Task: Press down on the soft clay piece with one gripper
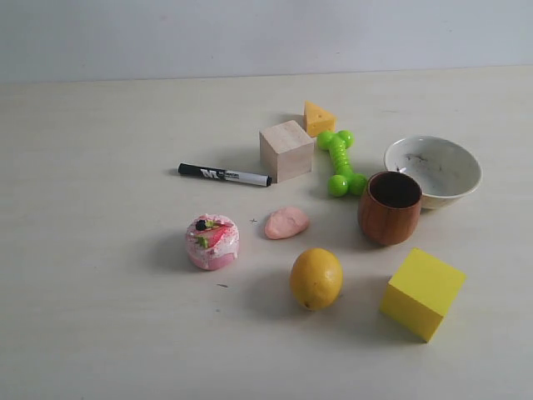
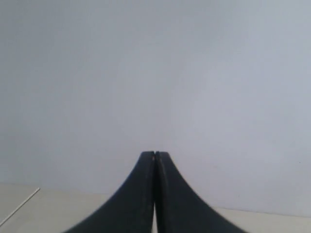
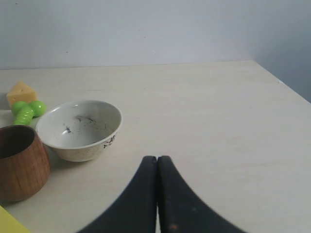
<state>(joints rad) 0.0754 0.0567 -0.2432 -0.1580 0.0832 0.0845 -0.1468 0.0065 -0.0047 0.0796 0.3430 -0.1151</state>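
Note:
The soft clay piece is a small salmon-pink oval lump lying on the table near the middle of the exterior view, between the cake toy and the wooden cup. Neither arm shows in the exterior view. In the left wrist view my left gripper is shut, its black fingers pressed together and facing a pale wall, with nothing held. My right gripper is also shut and empty, above bare table to the right of the white bowl. The clay is out of both wrist views.
Around the clay stand a pink-and-white cake toy, a lemon, a wooden cup, a white bowl, a yellow cube, a wooden cube, a green dumbbell toy, a cheese wedge and a black marker.

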